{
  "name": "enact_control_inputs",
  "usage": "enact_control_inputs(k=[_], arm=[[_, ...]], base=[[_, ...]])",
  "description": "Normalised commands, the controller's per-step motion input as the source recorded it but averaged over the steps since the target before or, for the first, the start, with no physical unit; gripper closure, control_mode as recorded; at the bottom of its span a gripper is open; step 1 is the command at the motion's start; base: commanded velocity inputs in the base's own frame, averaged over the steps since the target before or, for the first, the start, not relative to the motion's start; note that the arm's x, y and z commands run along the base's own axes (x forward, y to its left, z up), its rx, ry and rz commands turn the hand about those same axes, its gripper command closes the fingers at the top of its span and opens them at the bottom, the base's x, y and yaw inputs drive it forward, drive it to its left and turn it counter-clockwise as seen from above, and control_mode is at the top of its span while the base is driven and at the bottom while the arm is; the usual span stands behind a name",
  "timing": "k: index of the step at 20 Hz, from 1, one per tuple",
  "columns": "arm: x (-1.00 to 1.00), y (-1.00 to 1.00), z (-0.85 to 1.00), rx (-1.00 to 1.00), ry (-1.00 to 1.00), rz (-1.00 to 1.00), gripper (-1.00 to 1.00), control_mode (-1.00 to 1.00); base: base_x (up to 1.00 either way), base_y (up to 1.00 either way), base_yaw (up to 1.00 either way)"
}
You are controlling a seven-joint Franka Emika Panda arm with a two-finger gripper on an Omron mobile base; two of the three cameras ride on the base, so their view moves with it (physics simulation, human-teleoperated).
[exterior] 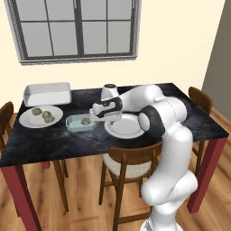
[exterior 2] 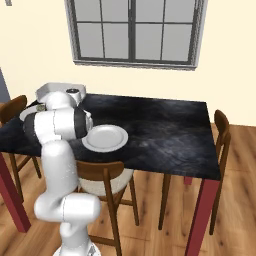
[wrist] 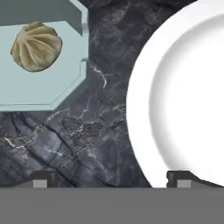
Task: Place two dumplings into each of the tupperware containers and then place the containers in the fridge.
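Note:
The small pale blue tupperware container [exterior: 80,122] lies on the dark table with one tan dumpling [exterior: 85,120] inside it. In the hand view that dumpling [wrist: 36,47] rests on the floor of the blue container [wrist: 39,87] at the upper left. My gripper [exterior: 100,118] hovers low over the table between this container and an empty white plate [exterior: 125,126]. It is open, with nothing between its fingertips [wrist: 41,177]. More dumplings [exterior: 46,116] sit on a round plate [exterior: 28,119] at the left. The larger white tupperware container [exterior: 47,93] stands behind that plate. The fridge is out of view.
The empty plate [wrist: 183,96] lies directly right of the blue container. Wooden chairs [exterior: 131,167] stand at the table's front, left end and right end [exterior: 200,101]. A window [exterior: 76,27] is in the wall behind. My own arm hides the table's left part in the right base view.

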Motion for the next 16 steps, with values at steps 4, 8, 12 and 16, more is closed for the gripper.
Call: enact_control_inputs(k=[4,8,12,16], arm=[[-0.76,-0.64,0.35,0.0,0.17,-0.01,-1.0,-1.0],[-0.64,-0.62,0.51,0.0,0.24,0.0,-1.0,-1.0],[-0.68,-0.44,0.46,0.0,0.24,-0.02,-1.0,-1.0],[-0.84,-0.38,0.3,-0.01,0.18,-0.06,-1.0,-1.0]], base=[[0.0,0.0,0.0],[0.0,0.0,0.0],[0.0,0.0,0.0],[0.0,0.0,0.0]])
